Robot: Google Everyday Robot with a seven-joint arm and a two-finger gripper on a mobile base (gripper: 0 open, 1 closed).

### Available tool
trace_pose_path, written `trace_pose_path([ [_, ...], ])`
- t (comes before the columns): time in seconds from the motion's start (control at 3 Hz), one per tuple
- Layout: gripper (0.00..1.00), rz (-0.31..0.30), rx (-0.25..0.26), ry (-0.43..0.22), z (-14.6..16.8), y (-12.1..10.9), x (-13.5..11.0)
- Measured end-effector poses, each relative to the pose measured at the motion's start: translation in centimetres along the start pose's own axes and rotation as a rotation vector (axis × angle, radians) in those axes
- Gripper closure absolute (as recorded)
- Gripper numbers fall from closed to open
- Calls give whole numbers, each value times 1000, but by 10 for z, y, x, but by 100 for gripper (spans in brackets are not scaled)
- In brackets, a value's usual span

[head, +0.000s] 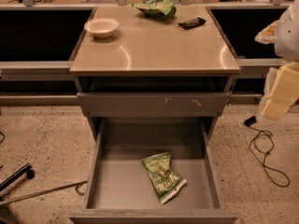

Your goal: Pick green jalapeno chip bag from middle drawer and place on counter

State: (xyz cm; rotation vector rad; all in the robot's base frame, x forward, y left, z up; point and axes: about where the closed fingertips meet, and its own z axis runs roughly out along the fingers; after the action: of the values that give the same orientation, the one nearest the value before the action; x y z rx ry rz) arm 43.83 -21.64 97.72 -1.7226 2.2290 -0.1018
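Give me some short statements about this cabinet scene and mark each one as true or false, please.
1. The green jalapeno chip bag lies on the floor of the open middle drawer. True.
2. A white bowl stands on the counter, towards its back left corner. True.
3. The gripper is inside the drawer, over the bag. False: it is at the right edge of the view, beside the cabinet and apart from the bag.
4. Nothing green lies on the counter. False: a paler green bag lies at its back edge.
5. The small dark packet lies in the drawer. False: it is on the counter, right of the paler green bag.
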Motion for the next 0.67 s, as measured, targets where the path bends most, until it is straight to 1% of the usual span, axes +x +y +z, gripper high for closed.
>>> trace_pose_path([
  [0.33,0,0,0,0,0,0,0],
  [0.67,0,-14,-2,-35,28,11,-3],
])
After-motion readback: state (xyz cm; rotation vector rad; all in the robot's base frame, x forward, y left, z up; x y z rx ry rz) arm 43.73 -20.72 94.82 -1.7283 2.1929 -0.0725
